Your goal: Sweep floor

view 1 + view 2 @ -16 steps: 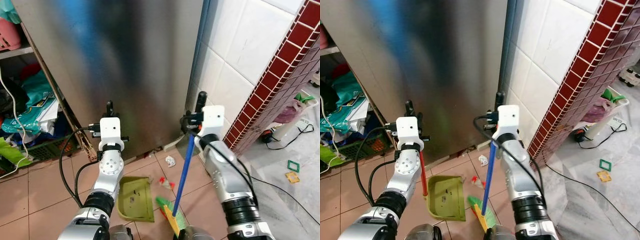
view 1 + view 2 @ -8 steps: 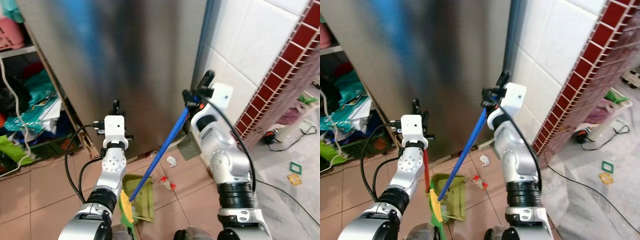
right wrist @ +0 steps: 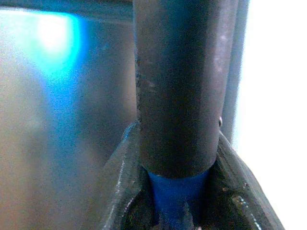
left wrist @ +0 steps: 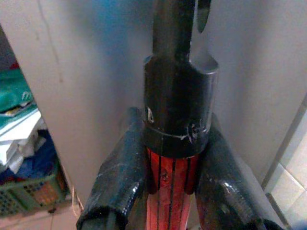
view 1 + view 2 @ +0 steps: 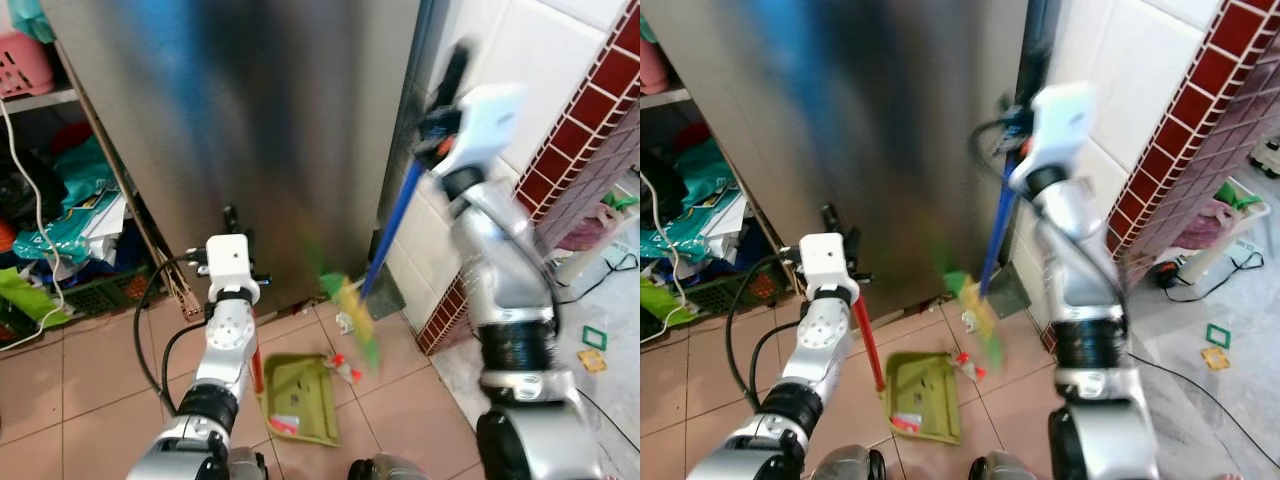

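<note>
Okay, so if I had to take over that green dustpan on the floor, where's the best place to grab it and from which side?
Grip the dustpan by its upright red handle, high up by the black cap, where the left gripper holds it. Come in level from the side: the pan lies flat on the tiles, so only the pole offers a graspable shape.

Both arms up, each gripper clamped on a handle.
The left gripper (image 4: 170,187) sits low, forearm upright, fingers (image 4: 120,177) pinching the red dustpan handle (image 5: 868,345). The right gripper (image 3: 180,191) is raised high (blurred), elbow bent, fingers squeezing the blue broom handle (image 5: 392,225).
</note>
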